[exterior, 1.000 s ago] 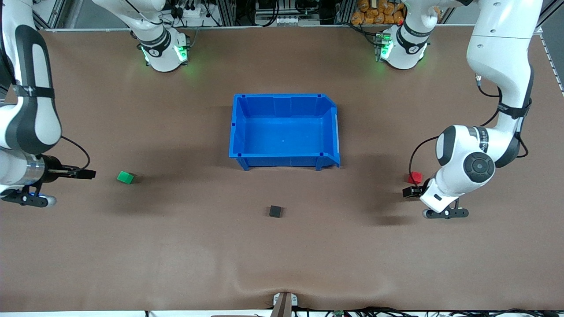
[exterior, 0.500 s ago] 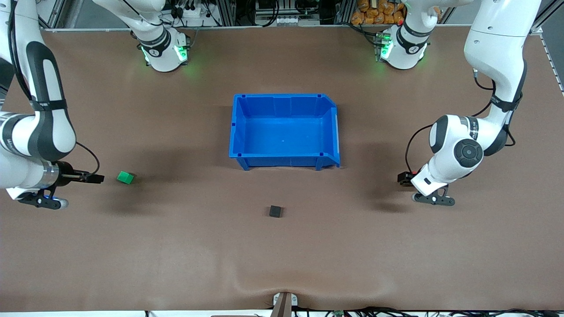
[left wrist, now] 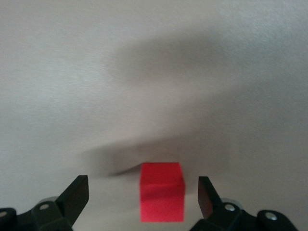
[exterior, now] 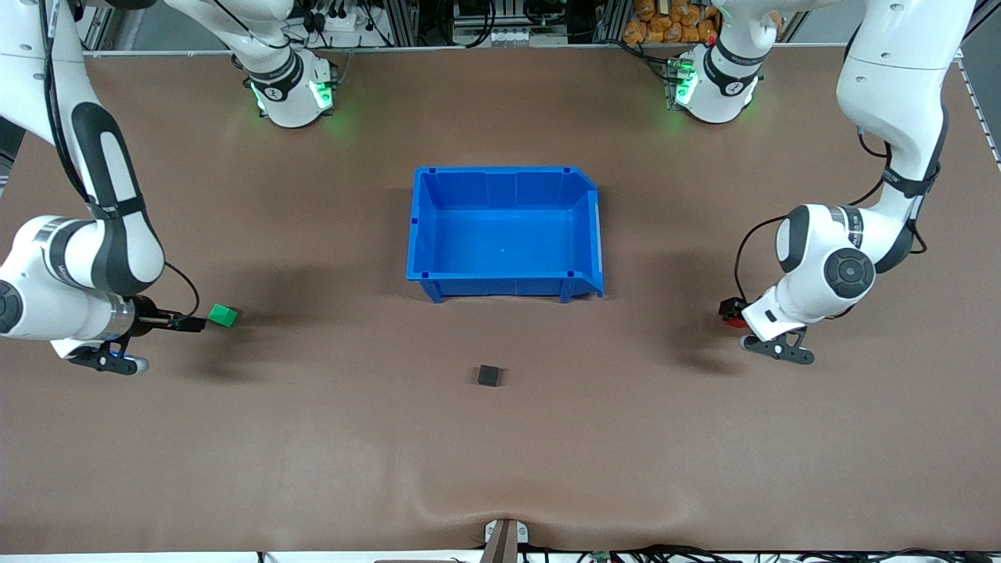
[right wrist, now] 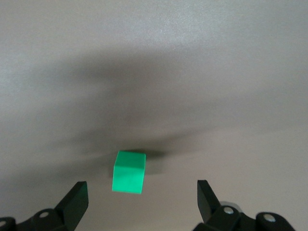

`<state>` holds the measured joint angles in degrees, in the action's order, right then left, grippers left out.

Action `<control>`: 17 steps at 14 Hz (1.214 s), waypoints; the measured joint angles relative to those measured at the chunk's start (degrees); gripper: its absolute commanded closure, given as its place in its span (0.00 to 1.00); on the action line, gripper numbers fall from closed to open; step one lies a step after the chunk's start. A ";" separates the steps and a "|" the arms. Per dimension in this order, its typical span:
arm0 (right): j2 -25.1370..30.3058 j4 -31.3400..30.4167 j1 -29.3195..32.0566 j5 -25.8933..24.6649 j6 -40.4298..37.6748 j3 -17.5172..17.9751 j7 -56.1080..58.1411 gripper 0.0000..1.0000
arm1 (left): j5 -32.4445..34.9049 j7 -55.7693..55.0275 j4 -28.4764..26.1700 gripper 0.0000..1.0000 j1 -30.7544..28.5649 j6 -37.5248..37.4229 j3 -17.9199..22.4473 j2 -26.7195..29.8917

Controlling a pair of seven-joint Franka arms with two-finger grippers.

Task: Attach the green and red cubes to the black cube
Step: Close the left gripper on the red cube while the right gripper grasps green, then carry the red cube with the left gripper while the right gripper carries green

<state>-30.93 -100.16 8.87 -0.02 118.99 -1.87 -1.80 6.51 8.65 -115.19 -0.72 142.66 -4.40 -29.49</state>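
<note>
both wide-open, empty grippers, left (left wrist: 142, 192) at red cube (left wrist: 162, 198), right (right wrist: 139, 195) at green cube (right wrist: 129, 178): centre before squeezing.

the bin (exterior: 504, 234) sits mid-bench (exterior: 500, 453). the black cube (exterior: 489, 376) lies nearer the front camera than the bin. the green cube (exterior: 223, 315) lies toward the right arm's end, the red cube (left wrist: 162, 197) toward the left arm's end, both well apart from the black cube.
</note>
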 measured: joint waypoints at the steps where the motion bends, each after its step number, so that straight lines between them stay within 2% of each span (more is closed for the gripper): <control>1: -0.72 -0.04 0.00 0.03 0.98 0.00 -0.02 0.00 | -0.01 -0.05 -0.06 0.00 0.01 0.00 -0.44 -0.32; 2: -1.47 -0.06 0.00 0.04 1.94 0.00 -0.03 0.00 | -0.07 -0.12 -0.06 0.00 0.02 0.01 -0.74 -0.61; 3: -2.20 -0.07 0.00 0.05 2.86 0.01 -0.04 0.00 | -0.09 -0.15 -0.06 0.05 0.03 0.01 -0.86 -0.85; 4: -2.91 -0.10 0.00 0.06 3.60 0.02 -0.05 0.00 | -0.10 -0.17 -0.06 0.23 0.02 0.02 -0.88 -1.01; 5: -3.56 -0.10 0.00 0.10 4.03 0.05 -0.06 0.00 | -0.10 -0.17 -0.07 0.47 0.02 0.02 -0.88 -1.11; 6: -4.09 -0.11 0.00 0.39 4.23 0.10 -0.08 0.00 | -0.10 -0.18 -0.07 0.76 0.02 0.02 -0.88 -1.16; 7: -4.52 -0.11 0.00 1.20 4.27 0.12 -0.09 0.00 | -0.10 -0.19 -0.07 0.99 0.01 0.02 -0.87 -1.18; 10: -5.58 -0.30 0.00 3.93 4.36 0.16 -0.41 0.00 | -0.11 -1.13 -0.07 1.00 0.02 0.02 -0.88 -1.21; 11: -5.80 -0.64 -0.01 4.54 4.69 0.18 -1.13 0.04 | -0.11 -2.13 -0.05 1.00 0.01 0.02 -0.87 -1.21; 12: -5.84 -1.14 -0.01 4.71 5.05 0.24 -1.83 0.17 | -0.13 -3.39 0.03 1.00 0.01 0.02 -0.87 -1.21; 14: -5.84 -1.80 -0.01 4.87 5.20 0.27 -2.66 0.57 | -0.15 -7.38 0.48 1.00 0.01 0.06 -0.87 -1.21; 16: -5.84 -1.99 -0.01 4.99 5.20 0.25 -3.46 0.91 | -0.15 -11.82 1.56 1.00 0.01 0.12 -0.89 -1.21; 17: -5.84 -2.08 -0.01 5.09 5.19 0.24 -4.18 1.00 | -0.16 -13.60 2.35 1.00 0.01 0.14 -0.88 -1.21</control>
<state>-36.77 -102.24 8.86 5.07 124.19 -1.63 -5.99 6.36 -4.95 -112.84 -0.72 142.79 -5.28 -30.70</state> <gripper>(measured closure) 0.348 0.604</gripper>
